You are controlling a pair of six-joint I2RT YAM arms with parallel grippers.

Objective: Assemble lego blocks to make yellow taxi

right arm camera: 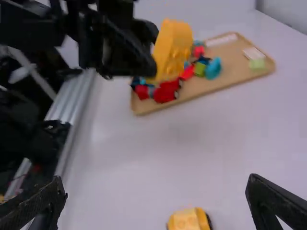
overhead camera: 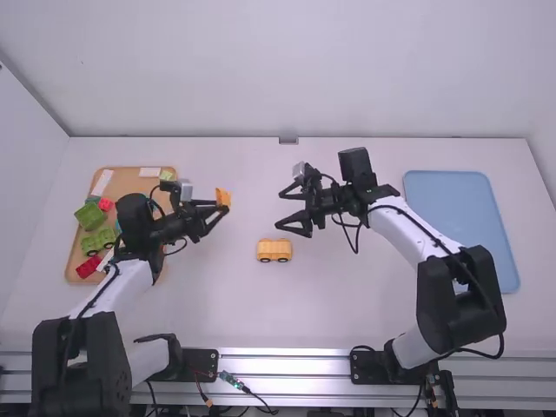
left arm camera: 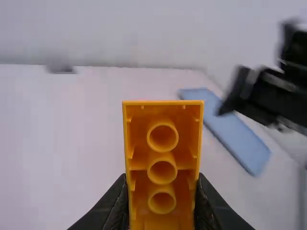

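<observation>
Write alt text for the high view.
Over a white table, the left gripper holds an orange-yellow block near a brown tray of colorful blocks. The right gripper hovers, fingers open, near a yellow wheeled block; a blue tray lies at right.

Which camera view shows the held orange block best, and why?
The left wrist view: the block faces it, its three round tubes plain, held in the left gripper. The high view shows it small, at that gripper's fingertips; the right wrist view shows another side, with the tray beyond.
</observation>
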